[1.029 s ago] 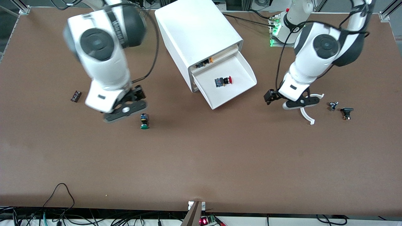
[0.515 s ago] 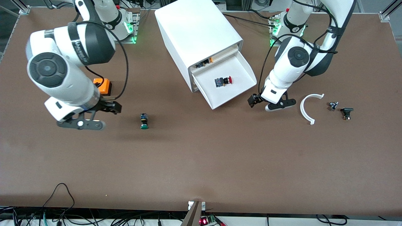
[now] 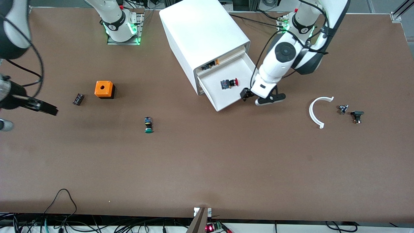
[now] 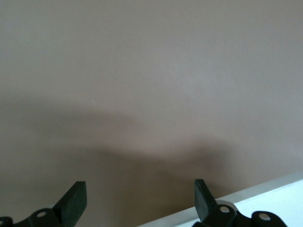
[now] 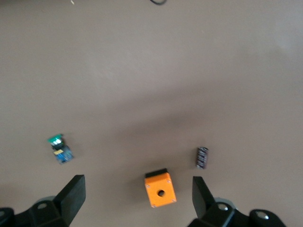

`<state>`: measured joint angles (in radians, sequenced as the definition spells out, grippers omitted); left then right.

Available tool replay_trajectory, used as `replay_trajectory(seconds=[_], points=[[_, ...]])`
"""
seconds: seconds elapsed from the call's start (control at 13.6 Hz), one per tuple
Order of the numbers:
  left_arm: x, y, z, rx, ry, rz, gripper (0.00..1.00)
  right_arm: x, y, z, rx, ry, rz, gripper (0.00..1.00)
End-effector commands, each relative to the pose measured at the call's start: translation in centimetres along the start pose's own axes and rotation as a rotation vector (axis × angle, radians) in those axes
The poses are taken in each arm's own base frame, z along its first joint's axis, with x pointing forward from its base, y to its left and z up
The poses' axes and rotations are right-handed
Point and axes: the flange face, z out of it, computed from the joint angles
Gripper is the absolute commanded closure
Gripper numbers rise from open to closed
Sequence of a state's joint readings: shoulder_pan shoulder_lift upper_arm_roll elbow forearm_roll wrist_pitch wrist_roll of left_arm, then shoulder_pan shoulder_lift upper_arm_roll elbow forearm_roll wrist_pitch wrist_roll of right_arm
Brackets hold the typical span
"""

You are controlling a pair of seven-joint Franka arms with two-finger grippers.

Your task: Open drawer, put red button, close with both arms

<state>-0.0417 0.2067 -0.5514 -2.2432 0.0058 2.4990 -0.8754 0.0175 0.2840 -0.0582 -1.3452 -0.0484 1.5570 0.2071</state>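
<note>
Swinging in over the past second, the left gripper [image 3: 253, 98] now hangs at the open drawer's [image 3: 226, 105] front lip, fingers wide and empty. With the red button [image 3: 229, 83] already lying inside, closing comes next. The right gripper [image 5: 137, 198], also wide open, has pulled away above the bench's [image 3: 207, 168] right-arm end.

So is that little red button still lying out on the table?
No, the red button lies inside the open drawer of the white cabinet.
</note>
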Motion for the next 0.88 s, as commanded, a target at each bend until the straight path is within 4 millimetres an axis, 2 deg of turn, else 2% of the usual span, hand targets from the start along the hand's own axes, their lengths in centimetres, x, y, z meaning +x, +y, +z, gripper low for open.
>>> replay_trajectory(seconds=[0.0, 0.15, 0.44, 0.59, 0.74, 0.81], points=[[-4.2, 1.7, 0.6, 0.008, -0.029, 0.03, 0.0, -4.8, 2.3, 1.8, 0.027, -0.027, -0.029, 0.0], [-7.3, 3.2, 0.7, 0.029, -0.058, 0.093, 0.0, -5.9, 3.0, 1.9, 0.034, -0.002, -0.116, 0.0], [-10.8, 4.3, 0.8, 0.083, -0.102, 0.178, 0.0, -5.7, 3.2, 1.7, 0.037, 0.017, -0.15, 0.0], [-11.2, 4.5, 0.7, 0.085, -0.103, 0.187, 0.0, -5.8, 3.3, 2.1, 0.041, 0.015, -0.148, 0.0], [-11.5, 4.6, 0.7, 0.088, -0.105, 0.193, 0.0, -6.9, 3.4, 1.8, 0.046, 0.03, -0.151, 0.0], [-11.5, 4.7, 0.6, 0.085, -0.101, 0.193, 0.0, -7.4, 3.5, 2.4, 0.048, 0.04, -0.152, 0.0]])
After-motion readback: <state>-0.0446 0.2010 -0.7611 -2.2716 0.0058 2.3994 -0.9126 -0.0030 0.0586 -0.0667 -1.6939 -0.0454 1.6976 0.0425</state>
